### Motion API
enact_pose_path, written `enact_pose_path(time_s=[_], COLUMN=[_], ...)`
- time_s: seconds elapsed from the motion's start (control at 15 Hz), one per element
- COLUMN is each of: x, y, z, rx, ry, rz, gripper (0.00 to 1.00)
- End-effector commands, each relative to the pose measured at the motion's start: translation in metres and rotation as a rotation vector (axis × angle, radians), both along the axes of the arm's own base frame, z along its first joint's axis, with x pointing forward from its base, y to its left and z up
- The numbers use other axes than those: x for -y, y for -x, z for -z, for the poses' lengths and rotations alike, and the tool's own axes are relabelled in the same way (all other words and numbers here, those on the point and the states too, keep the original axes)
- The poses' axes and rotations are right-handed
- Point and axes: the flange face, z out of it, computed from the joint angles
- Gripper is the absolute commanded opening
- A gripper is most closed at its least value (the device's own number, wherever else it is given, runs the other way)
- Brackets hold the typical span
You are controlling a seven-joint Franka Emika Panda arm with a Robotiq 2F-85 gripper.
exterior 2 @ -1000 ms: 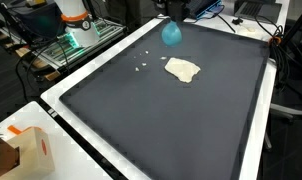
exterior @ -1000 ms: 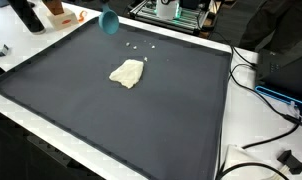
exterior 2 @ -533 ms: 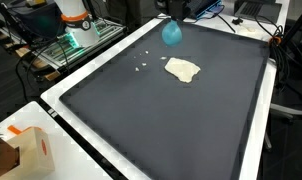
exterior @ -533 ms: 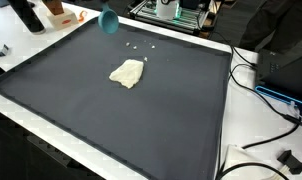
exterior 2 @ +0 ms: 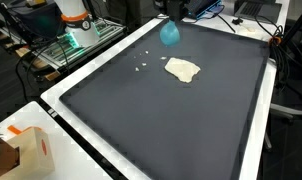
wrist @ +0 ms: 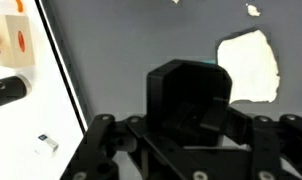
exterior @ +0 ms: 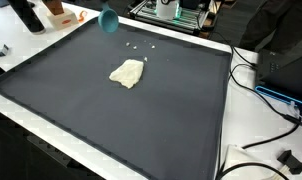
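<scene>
My gripper [wrist: 191,122] hangs high over the far edge of a dark mat [exterior: 111,120] and is shut on a teal round object [exterior: 109,20], which also shows in the exterior view [exterior 2: 170,33]. In the wrist view that object is mostly hidden behind the dark gripper. Only the gripper's lower tip [exterior 2: 171,12] shows at the top of an exterior view. A cream piece of dough [exterior: 127,73] lies flat on the mat, apart from the gripper, and shows in the exterior view [exterior 2: 182,69] and the wrist view [wrist: 247,66].
Small white crumbs [exterior: 141,46] lie on the mat near the held object. An orange and white box [exterior 2: 26,150] stands off the mat on the white table border. Cables [exterior: 261,85] and dark equipment sit beside the mat. A lit rack [exterior 2: 76,35] stands behind.
</scene>
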Motion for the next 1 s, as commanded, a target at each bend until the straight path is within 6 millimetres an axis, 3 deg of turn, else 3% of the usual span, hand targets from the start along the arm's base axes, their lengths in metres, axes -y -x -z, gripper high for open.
enact_pose_path(time_s=[0.0,0.47,0.93], x=[-0.015,-0.053,-0.065], y=[-0.012,-0.047,-0.058], z=[0.015,0.069,0.122], rx=[0.012,0.113,0.071], ry=[0.135,0.376,0.679], rz=[0.149,0.403,0.594], gripper=[0.19,0.19,0.19])
